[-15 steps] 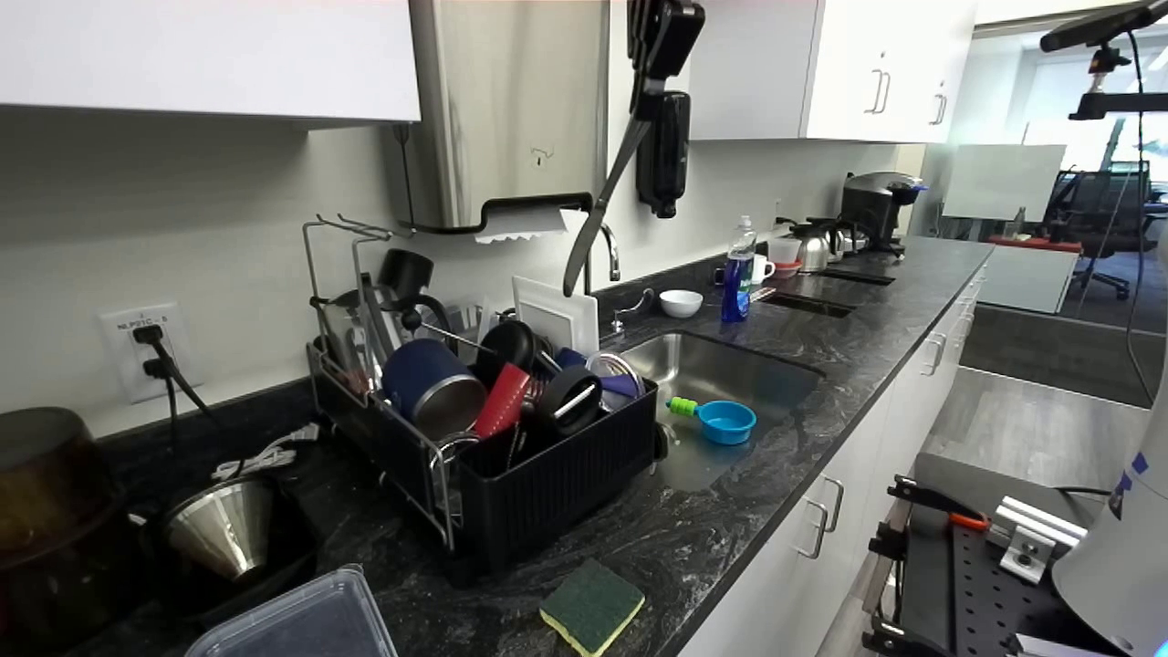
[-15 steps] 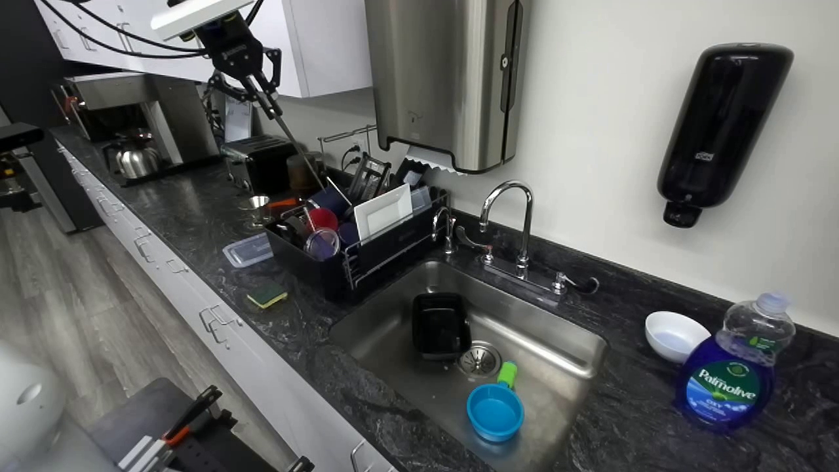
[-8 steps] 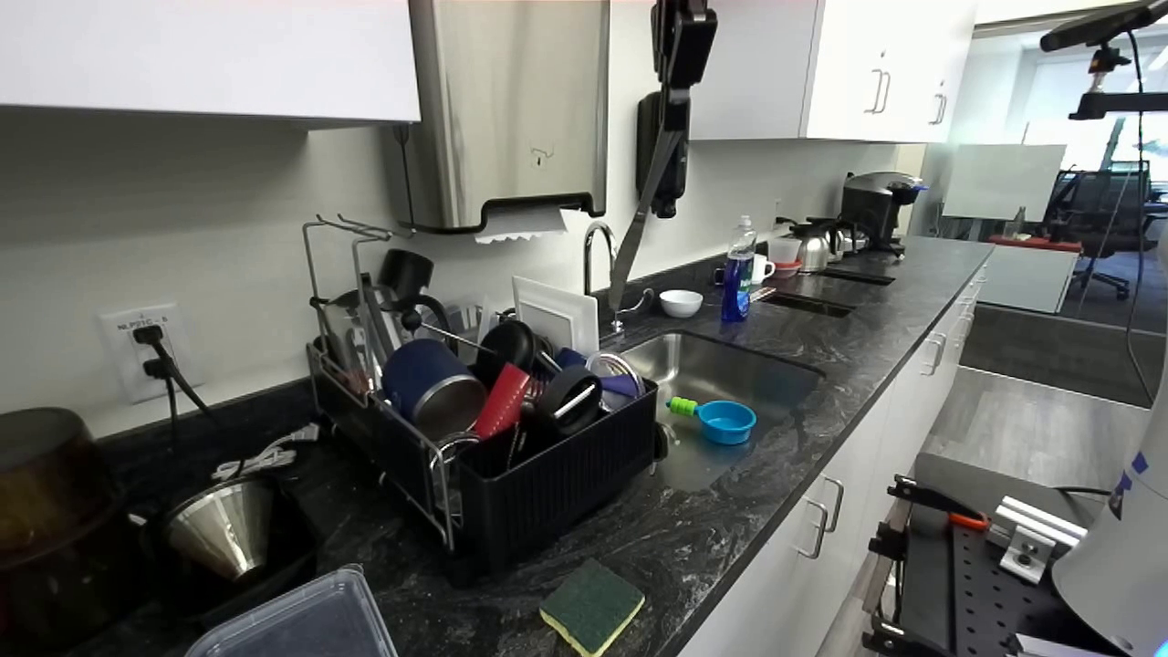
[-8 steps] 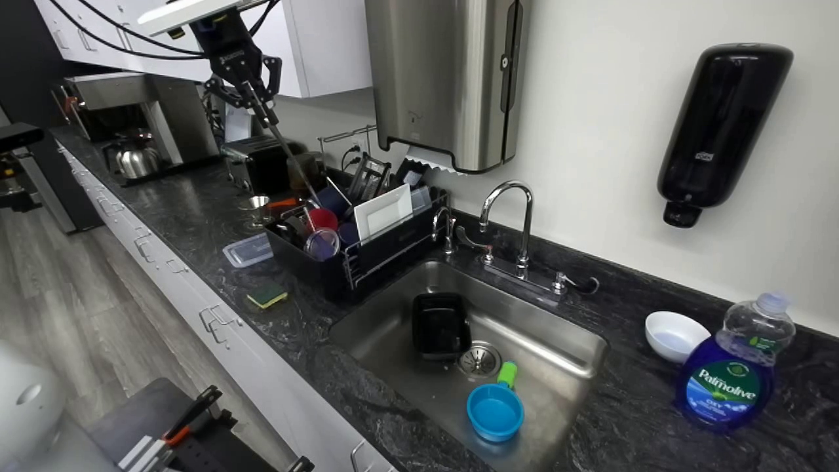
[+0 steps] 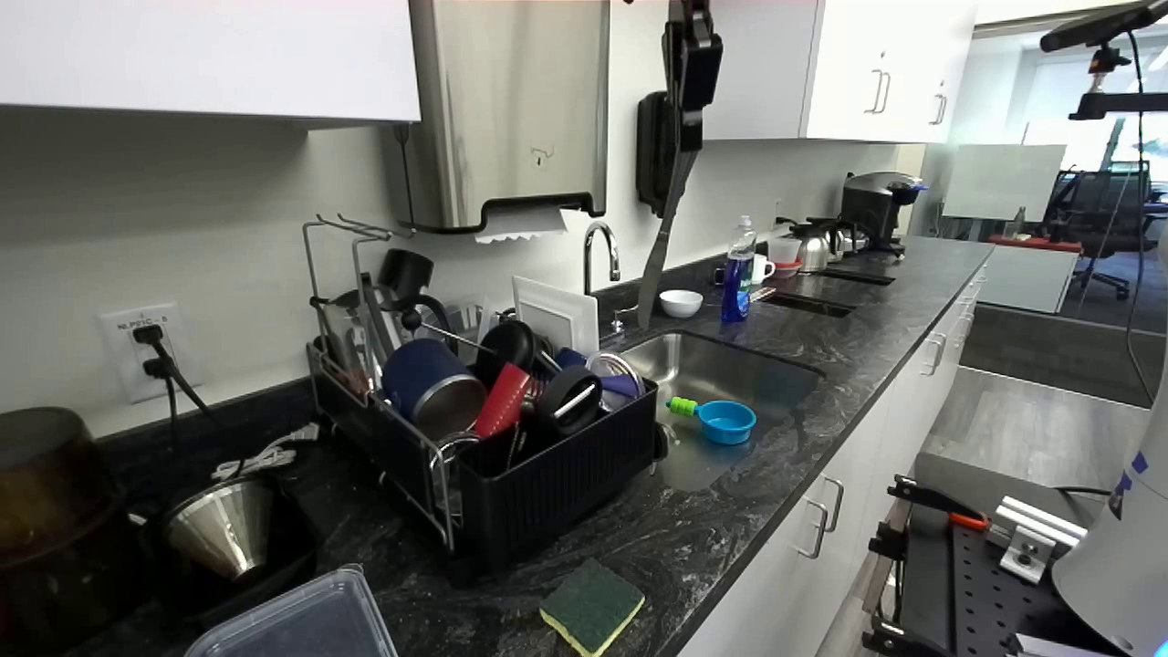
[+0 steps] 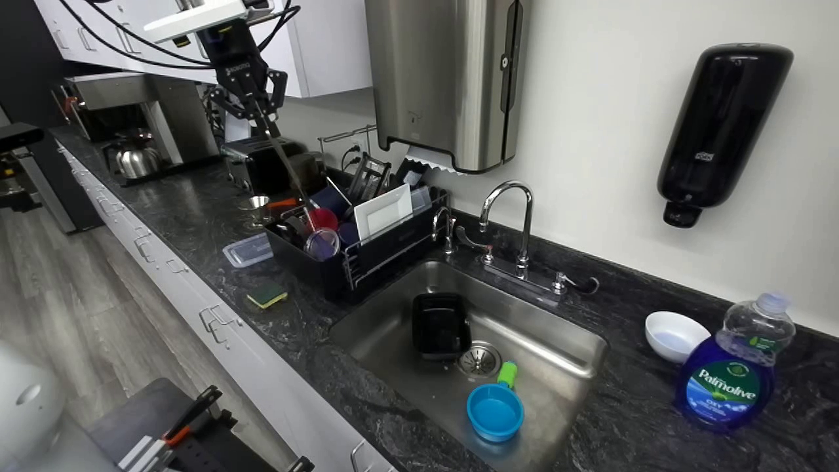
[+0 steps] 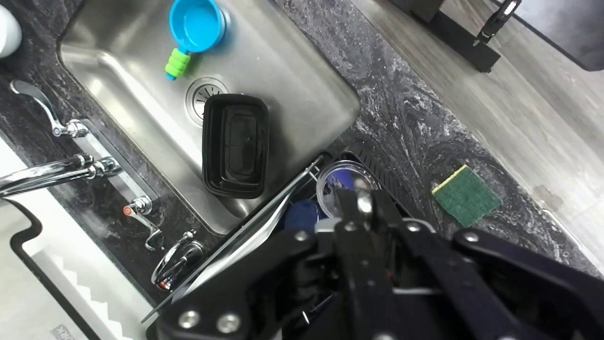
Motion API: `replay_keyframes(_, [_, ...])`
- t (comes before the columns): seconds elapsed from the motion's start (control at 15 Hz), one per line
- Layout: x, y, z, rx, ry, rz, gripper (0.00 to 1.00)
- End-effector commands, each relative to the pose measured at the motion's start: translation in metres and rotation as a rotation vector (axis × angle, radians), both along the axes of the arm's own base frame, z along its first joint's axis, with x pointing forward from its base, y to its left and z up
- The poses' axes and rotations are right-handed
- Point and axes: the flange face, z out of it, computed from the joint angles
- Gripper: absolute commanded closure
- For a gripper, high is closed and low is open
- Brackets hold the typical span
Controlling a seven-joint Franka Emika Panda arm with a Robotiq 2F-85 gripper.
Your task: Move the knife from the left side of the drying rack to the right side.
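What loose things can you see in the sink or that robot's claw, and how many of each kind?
Black tub in the sink: 1
Blue cup with green handle, in the sink: 1
Knife in the gripper: 1
Total: 3

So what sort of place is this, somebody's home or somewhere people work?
Most likely a shared workplace kitchen or break room. The loaded drying rack says kitchen; the large, wall-mounted paper-towel dispenser and, in an exterior view, the office-style chair in the background suggest a workplace.
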Motion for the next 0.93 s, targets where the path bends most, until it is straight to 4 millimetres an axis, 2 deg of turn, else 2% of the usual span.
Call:
replay_keyframes(0.0, [0.003,0.004,0.0,0.021,0.047,-0.023,0.97])
replay_keyframes(0.47, [0.007,0.015,-0.016,0.082,0.102,0.014,0.97])
replay_keyframes(0.87, [0.022,0.01,-0.032,0.076,0.127,0.049,0.97])
